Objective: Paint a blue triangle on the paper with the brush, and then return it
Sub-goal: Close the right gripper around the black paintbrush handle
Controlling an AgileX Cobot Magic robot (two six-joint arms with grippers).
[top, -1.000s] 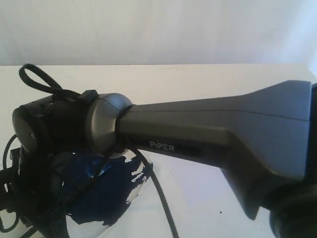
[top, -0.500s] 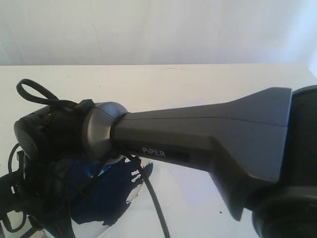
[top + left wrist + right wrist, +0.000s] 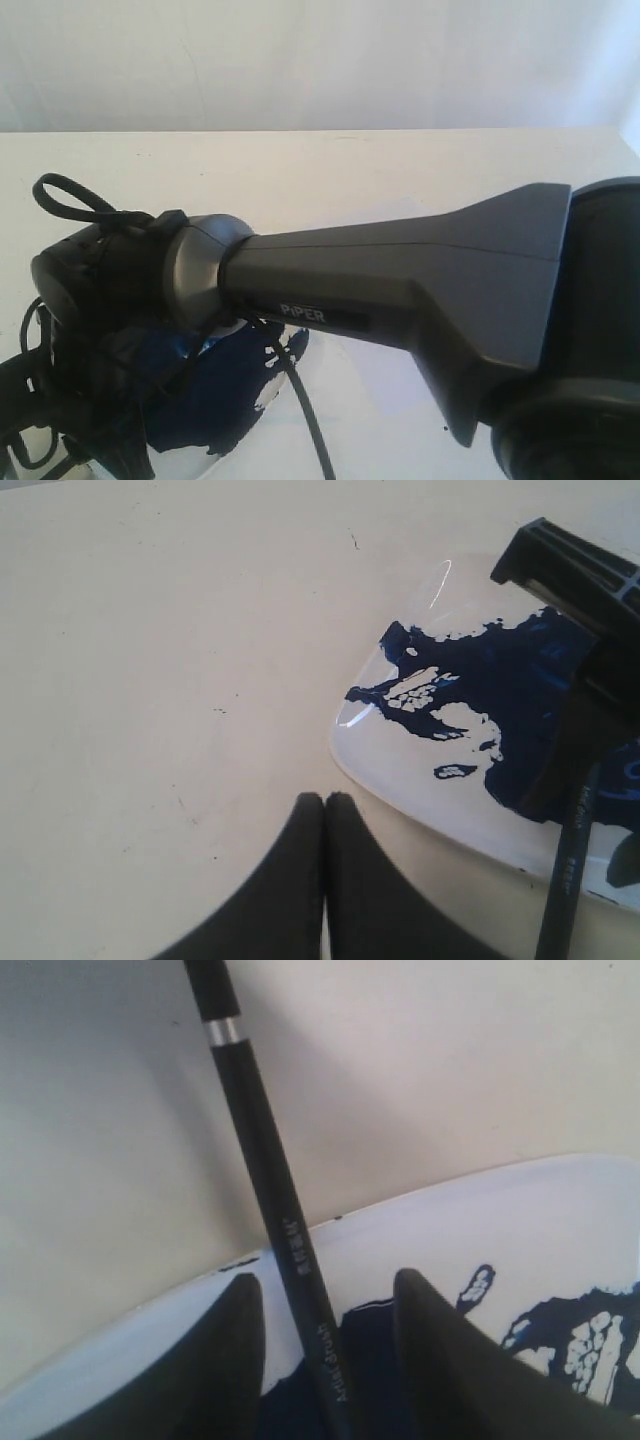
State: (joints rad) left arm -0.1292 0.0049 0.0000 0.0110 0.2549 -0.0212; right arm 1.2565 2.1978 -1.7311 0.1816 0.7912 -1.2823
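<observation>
Right arm (image 3: pixel 400 285) blocks most of the exterior view.
Right gripper (image 3: pixel 325 1278) partly open around the brush (image 3: pixel 260 1150), above a paint-smeared plate (image 3: pixel 400 780); left gripper (image 3: pixel 324 800) pressed together, empty.

Wall (image 3: pixel 300 60): plain white, rising behind the table's far edge.
Table (image 3: pixel 420 165): cream, matte, with some tiny dark specks.
Light: bright, even.
</observation>
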